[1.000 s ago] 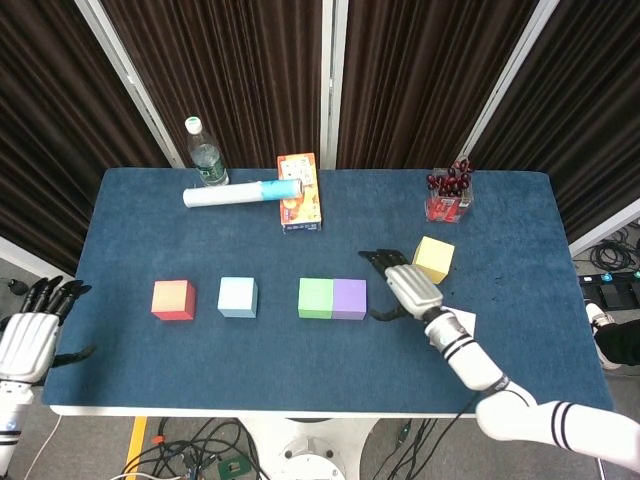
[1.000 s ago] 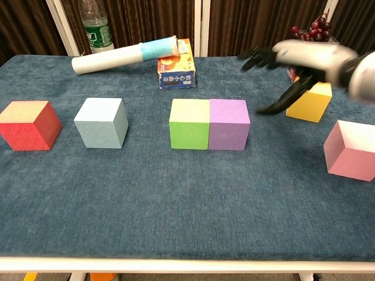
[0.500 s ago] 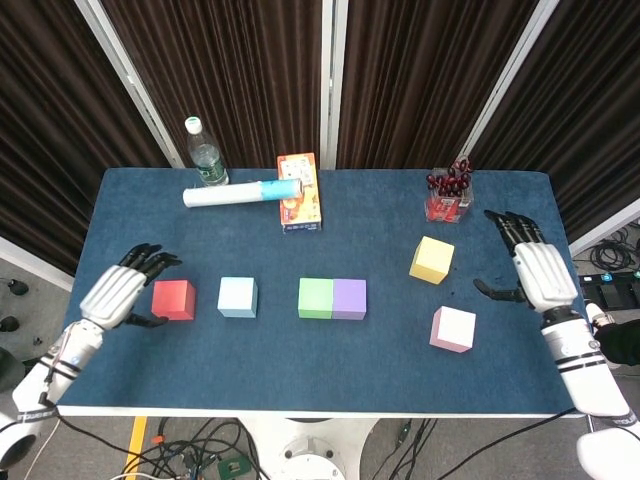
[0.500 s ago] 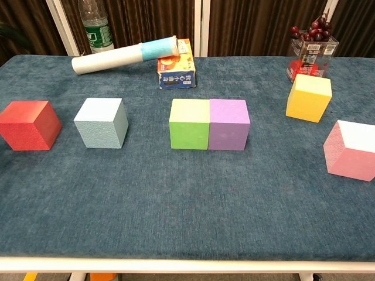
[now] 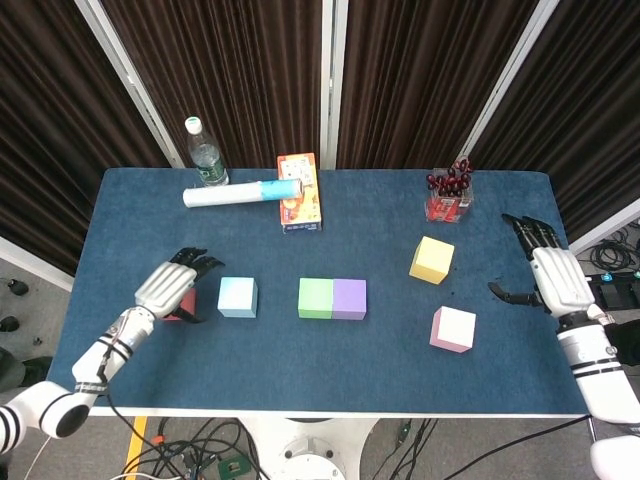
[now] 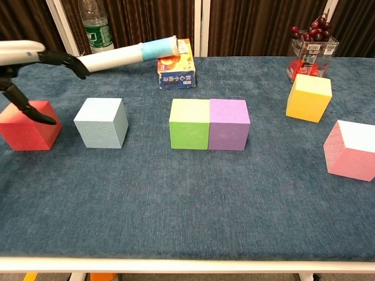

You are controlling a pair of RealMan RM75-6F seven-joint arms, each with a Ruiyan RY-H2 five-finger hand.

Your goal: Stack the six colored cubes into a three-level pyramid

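Red cube point(image 6: 26, 124): far left of the table, under the left hand point(image 5: 170, 285).
Left hand: fingers spread above it, gripping nothing.
Right hand point(image 5: 553, 277): fingers apart, holding nothing.
Handling: probably light, rigid; grip opposite flat sides.

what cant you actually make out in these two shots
- Red cube: in the head view the left hand covers most of it; whether the fingers grip it or only touch it cannot be told.
- Right hand: outside the chest view, seen only in the head view.
- Bottle: top cut off by the chest view's upper edge.
- Print on the carton: too small to read.
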